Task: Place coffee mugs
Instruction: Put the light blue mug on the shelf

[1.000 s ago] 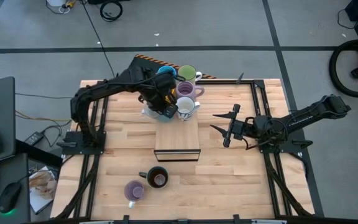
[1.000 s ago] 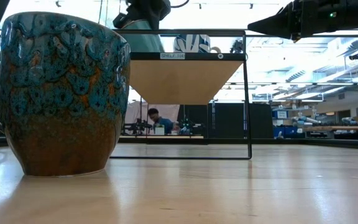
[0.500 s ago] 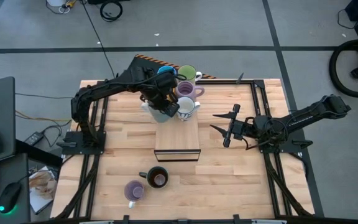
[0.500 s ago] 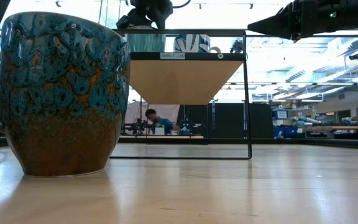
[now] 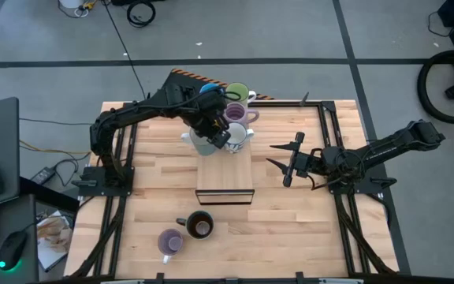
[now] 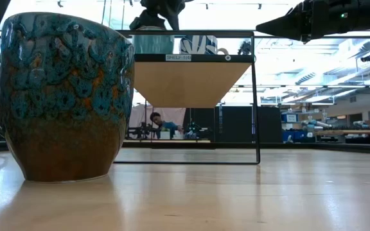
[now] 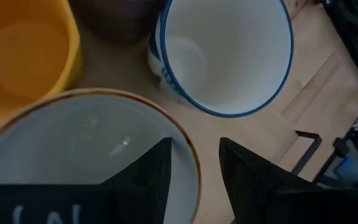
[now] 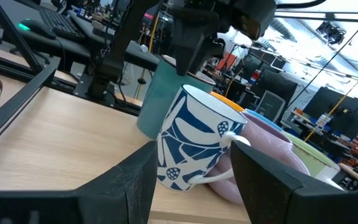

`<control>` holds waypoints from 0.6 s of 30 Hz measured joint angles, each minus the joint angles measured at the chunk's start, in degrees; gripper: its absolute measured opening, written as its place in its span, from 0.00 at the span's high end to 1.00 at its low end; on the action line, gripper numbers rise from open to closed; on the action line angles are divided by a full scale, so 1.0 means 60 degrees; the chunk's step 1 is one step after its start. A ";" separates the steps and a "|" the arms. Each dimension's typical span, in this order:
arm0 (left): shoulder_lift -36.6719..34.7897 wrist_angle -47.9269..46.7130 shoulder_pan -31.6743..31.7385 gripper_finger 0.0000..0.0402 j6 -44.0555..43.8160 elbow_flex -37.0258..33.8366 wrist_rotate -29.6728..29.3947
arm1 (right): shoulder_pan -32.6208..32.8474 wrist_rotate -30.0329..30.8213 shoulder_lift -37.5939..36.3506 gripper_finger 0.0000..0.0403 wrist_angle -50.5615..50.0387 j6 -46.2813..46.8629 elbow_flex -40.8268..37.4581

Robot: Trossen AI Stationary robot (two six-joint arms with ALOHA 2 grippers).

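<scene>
On the wooden shelf top (image 5: 225, 170) stands a pale teal mug (image 5: 199, 144) on its base, also in the low view (image 6: 151, 43). My left gripper (image 7: 194, 146) is open above it, pointing steeply down. One finger is inside the rim (image 7: 190, 163) and one outside, with a gap on both sides. Beside the teal mug stand a white-and-blue mug (image 5: 236, 137), a lilac (image 5: 236, 115), a green (image 5: 237, 93) and a blue one (image 5: 210, 88). My right gripper (image 5: 286, 162) waits open to the right of the shelf, level and pointing toward it.
A dark glazed mug (image 5: 200, 226) and a lilac mug (image 5: 170, 241) stand on the table near its front edge. The dark one fills the left of the low view (image 6: 60, 96). An orange mug (image 7: 23, 56) stands close behind the teal one. Black frame rails run along both table sides.
My left gripper has opened and let go of the pale teal mug. The mug was tilted in the hold and now stands upright on the shelf top. The gripper has tipped a little and stayed over the mug.
</scene>
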 joint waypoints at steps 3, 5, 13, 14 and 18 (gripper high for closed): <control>-0.0014 0.0078 -0.0011 0.65 0.0227 0.0003 -0.0199 | 0.0000 0.0000 0.0001 0.48 -0.0034 0.0000 0.0000; -0.0014 0.0169 -0.0007 0.65 0.0391 0.0003 -0.0308 | 0.0004 0.0000 0.0001 0.48 -0.0047 0.0004 0.0003; -0.0051 0.0757 -0.0131 0.65 0.0977 0.0007 -0.0349 | 0.0004 0.0000 0.0004 0.48 -0.0043 0.0004 0.0003; -0.0051 0.0773 -0.0151 0.65 0.0987 0.0007 -0.0338 | 0.0004 0.0000 0.0002 0.48 -0.0043 0.0004 0.0000; -0.0051 0.0764 -0.0182 0.65 0.1021 0.0007 -0.0328 | 0.0004 0.0000 0.0000 0.48 -0.0040 0.0025 0.0003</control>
